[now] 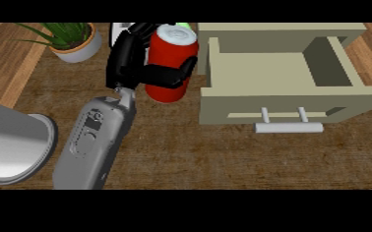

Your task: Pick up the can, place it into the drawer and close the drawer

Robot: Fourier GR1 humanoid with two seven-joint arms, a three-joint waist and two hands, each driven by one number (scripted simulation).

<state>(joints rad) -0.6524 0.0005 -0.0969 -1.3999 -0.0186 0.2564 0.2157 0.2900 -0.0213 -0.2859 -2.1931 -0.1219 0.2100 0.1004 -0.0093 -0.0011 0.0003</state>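
My left hand [129, 59] is shut on the red can [169, 59]. Its fingers run down the can's left side and the thumb crosses the front. The can has a white top and stands close to upright, just left of the drawer [276, 103]. This beige drawer is pulled open toward me, and its inside shows bare. A pale bar handle [288, 128] sticks out from the drawer's front. The can is outside the drawer, beside its left wall. My right hand does not show.
A potted green plant [73, 42] stands at the back left. A grey metal round vessel [22, 145] sits at the left edge. Small white and green things peek out behind the can. Wooden counter top [218, 157] spreads in front of the drawer.
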